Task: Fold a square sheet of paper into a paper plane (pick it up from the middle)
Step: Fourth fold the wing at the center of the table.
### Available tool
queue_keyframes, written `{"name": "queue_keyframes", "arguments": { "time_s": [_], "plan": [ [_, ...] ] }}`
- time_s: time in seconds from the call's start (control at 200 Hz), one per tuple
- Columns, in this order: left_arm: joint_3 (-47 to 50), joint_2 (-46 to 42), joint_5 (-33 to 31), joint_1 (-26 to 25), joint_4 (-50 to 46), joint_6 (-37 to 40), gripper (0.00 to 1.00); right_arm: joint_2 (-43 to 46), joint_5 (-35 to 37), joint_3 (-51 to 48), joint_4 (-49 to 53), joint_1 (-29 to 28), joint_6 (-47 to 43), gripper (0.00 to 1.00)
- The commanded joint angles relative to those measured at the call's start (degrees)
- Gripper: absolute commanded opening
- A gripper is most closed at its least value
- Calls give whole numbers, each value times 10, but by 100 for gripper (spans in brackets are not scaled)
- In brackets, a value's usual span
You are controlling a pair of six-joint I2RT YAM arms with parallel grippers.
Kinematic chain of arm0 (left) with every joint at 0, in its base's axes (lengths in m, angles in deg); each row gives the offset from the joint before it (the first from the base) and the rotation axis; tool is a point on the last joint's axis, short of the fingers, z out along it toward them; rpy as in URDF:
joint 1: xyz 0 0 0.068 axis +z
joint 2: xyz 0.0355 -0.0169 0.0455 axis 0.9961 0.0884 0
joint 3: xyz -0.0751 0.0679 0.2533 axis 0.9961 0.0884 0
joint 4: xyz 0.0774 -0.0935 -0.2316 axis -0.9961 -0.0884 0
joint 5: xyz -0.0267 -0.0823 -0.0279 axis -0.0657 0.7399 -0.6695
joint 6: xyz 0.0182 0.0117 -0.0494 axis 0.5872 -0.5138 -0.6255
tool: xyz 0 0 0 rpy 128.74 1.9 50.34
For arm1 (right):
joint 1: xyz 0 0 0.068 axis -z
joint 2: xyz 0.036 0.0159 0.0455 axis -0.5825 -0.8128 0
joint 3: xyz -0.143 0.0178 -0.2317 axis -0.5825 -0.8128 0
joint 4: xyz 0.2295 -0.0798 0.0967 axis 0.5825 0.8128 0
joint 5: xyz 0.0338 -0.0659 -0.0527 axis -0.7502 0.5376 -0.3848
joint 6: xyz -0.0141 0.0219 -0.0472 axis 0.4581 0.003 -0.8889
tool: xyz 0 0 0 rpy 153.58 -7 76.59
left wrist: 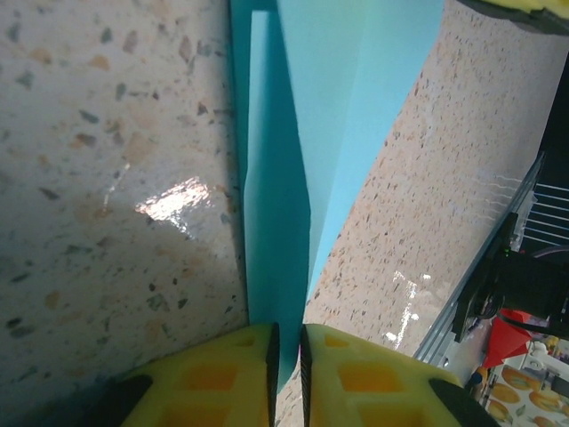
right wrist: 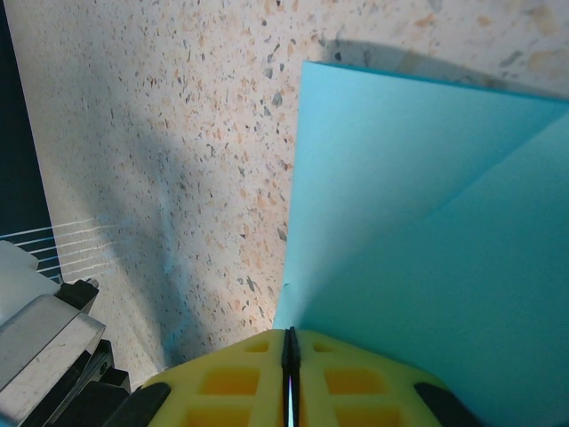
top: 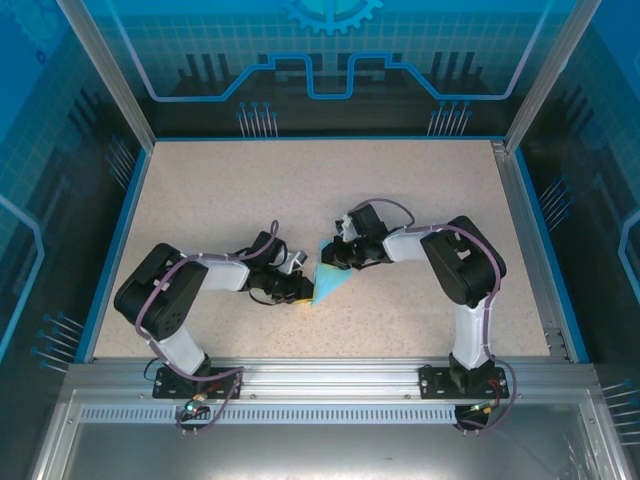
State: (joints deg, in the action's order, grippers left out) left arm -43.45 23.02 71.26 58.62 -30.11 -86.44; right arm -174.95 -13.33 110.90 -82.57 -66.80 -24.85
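The light-blue sheet of paper lies folded into a pointed shape at the table's middle, between my two grippers. My left gripper is at its left edge. In the left wrist view the yellow fingers stand a narrow slit apart, and a folded flap of the paper runs into that slit at the left gripper. My right gripper is at the paper's upper end. In the right wrist view the right gripper has its jaws pressed together where the creased paper reaches them.
The speckled beige table is bordered by a blue rim and aluminium frame posts. A metal rail carrying both arm bases runs along the near edge. Blue printed panels wall in the back and sides.
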Motion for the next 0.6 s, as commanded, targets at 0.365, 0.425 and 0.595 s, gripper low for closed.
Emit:
{"name": "queue_keyframes", "arguments": {
  "time_s": [0.365,0.425,0.595],
  "plan": [
    [-27,3,-41,0,-81,36,20,-26,42,-3,67,8,-15,12],
    [-29,6,-43,0,-83,37,20,-26,42,-3,67,8,-14,12],
    [-34,12,-43,-4,-80,37,20,-26,42,-2,69,8,-15,12]
  ]
}}
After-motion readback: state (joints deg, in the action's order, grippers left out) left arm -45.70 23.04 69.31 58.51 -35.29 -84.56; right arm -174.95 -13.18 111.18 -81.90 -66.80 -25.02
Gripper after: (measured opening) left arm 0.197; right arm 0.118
